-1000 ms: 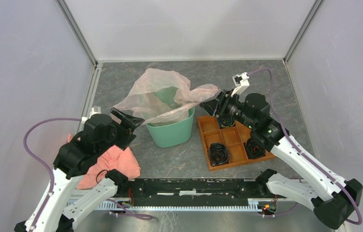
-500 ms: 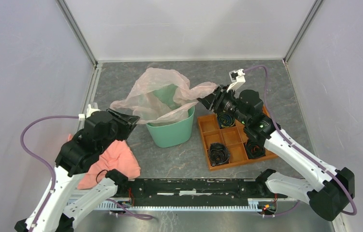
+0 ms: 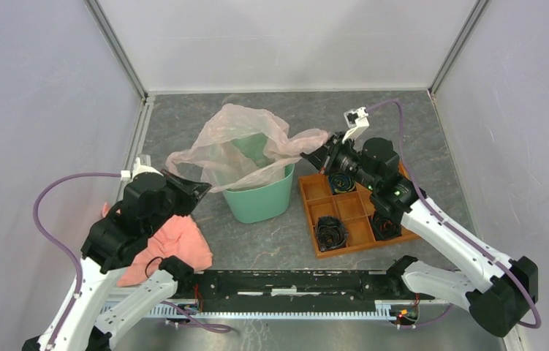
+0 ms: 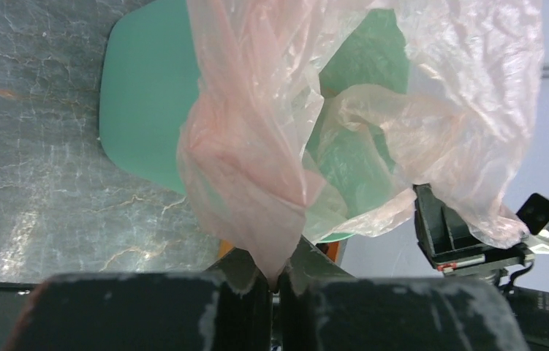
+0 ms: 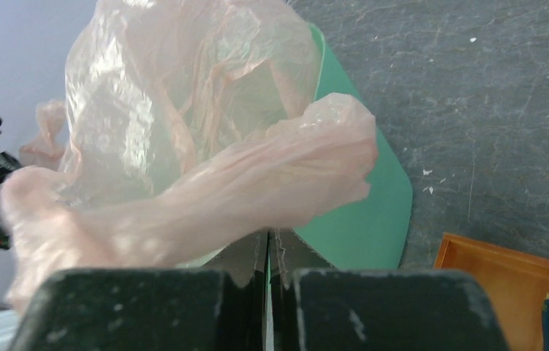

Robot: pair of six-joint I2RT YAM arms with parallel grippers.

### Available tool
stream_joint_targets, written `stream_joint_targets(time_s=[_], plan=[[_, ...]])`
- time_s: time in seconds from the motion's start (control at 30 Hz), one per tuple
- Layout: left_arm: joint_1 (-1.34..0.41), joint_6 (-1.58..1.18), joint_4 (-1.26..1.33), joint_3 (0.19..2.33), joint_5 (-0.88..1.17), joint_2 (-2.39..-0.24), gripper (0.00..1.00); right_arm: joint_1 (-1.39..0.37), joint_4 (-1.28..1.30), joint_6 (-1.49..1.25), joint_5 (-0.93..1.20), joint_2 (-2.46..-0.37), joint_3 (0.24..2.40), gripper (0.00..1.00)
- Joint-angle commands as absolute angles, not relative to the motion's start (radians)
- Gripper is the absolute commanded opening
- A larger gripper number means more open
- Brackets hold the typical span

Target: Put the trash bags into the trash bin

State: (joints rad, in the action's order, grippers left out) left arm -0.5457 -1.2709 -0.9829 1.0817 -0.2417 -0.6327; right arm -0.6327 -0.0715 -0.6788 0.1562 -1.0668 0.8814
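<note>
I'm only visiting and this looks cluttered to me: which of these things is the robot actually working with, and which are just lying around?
In the job: see-through pink bag, pinched at opposite ends by the left gripper and right gripper; mint-green bin under it.
Lying about: salmon cloth; orange tray holding dark rolls.

The left gripper (image 3: 197, 189) reaches forward and rightward from its raised, bent arm, jaws pressed together on a corner of the trash bag (image 3: 245, 139), which rises straight ahead of its fingertips. The right gripper (image 3: 316, 155) points leftward from its folded arm, jaws likewise closed, pinching the bag's opposite edge just in front of its tips.
</note>
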Motion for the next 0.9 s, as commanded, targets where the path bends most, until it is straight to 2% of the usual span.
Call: stream_joint_targets(time_s=[0.0, 0.07, 0.4, 0.6, 0.73, 0.8, 0.87], plan=[[-0.548, -1.173, -0.941, 1.039, -0.137, -0.610, 0.05, -0.632, -0.004, -0.642, 0.229, -0.972, 0.848, 0.00], [-0.547, -1.164, -0.958, 1.025, -0.132, -0.603, 0.02, -0.633, 0.040, -0.637, 0.243, -0.939, 0.832, 0.00], [-0.546, -1.155, -1.061, 1.011, -0.270, -0.536, 0.02, -0.633, 0.093, -0.633, 0.291, -0.876, 0.784, 0.00], [-0.547, -1.140, -1.005, 0.952, -0.357, -0.581, 0.02, -0.633, -0.007, -0.555, 0.265, -0.967, 0.729, 0.01], [-0.547, -1.111, -0.933, 0.889, -0.434, -0.672, 0.03, -0.633, -0.088, -0.387, 0.222, -1.073, 0.732, 0.09], [-0.546, -1.082, -0.953, 0.921, -0.463, -0.719, 0.11, -0.632, -0.011, -0.317, 0.211, -1.107, 0.773, 0.15], [-0.546, -1.046, -1.001, 0.965, -0.466, -0.741, 0.19, -0.632, 0.076, -0.245, 0.243, -1.092, 0.805, 0.26]])
